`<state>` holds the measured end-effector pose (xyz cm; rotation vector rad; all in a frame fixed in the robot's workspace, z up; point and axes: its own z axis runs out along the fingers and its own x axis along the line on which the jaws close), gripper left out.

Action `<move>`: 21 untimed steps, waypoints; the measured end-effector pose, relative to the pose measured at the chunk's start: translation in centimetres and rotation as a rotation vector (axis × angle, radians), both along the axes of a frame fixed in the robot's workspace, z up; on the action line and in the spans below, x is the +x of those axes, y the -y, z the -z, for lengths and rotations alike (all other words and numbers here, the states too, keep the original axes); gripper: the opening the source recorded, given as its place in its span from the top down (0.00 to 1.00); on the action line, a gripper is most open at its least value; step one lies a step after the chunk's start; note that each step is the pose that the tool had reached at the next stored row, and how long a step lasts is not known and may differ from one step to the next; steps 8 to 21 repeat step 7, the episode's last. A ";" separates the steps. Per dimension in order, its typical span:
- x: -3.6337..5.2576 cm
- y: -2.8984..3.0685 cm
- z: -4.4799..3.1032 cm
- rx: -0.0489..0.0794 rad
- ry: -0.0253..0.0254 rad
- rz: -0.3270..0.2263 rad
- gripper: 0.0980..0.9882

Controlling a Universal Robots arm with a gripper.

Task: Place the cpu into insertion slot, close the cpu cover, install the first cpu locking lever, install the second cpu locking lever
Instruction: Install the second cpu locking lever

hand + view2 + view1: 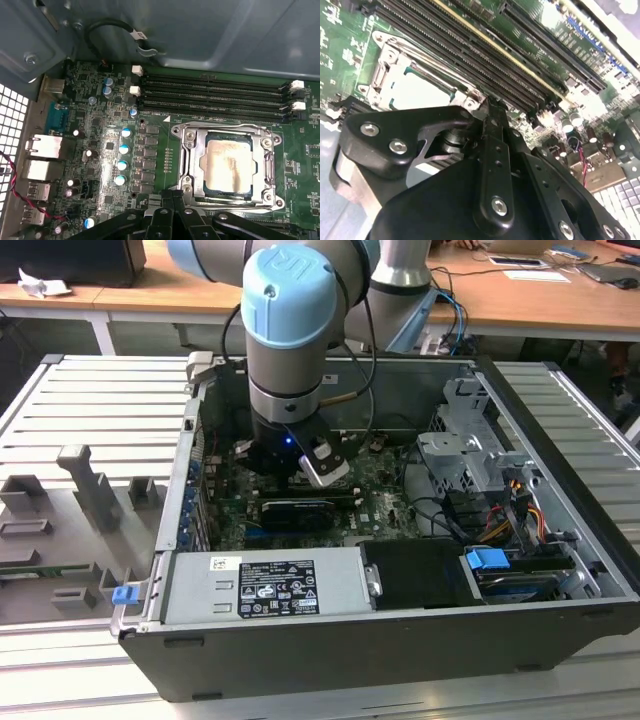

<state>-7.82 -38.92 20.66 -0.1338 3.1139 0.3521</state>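
Observation:
The cpu, a dull silvery-beige square, lies flat in its socket on the green motherboard. The cpu cover, a thin silvery frame, is folded down around it. Thin wire levers run along two opposite sides of the cover. My gripper has its black fingers pressed together, tips right at the socket's edge beside one of those wire sides; whether they touch it I cannot tell. In the second wrist view the fingertips stand just beside the cover and cpu. The arm reaches down into the open computer case.
Black memory slots run alongside the socket. A long black card, the power supply and a metal drive cage with cables crowd the case. Grey fixture blocks sit at the exterior view's left.

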 end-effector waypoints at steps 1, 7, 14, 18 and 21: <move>0.00 0.00 -0.02 0.000 0.0001 0.000 0.99; 0.00 0.00 -0.46 0.000 0.0003 0.000 0.99; 0.00 0.00 -0.46 0.000 0.0003 0.000 0.99; 0.00 0.00 -0.46 0.000 0.0003 0.000 0.99; 0.00 0.00 -0.46 0.000 0.0003 0.000 0.99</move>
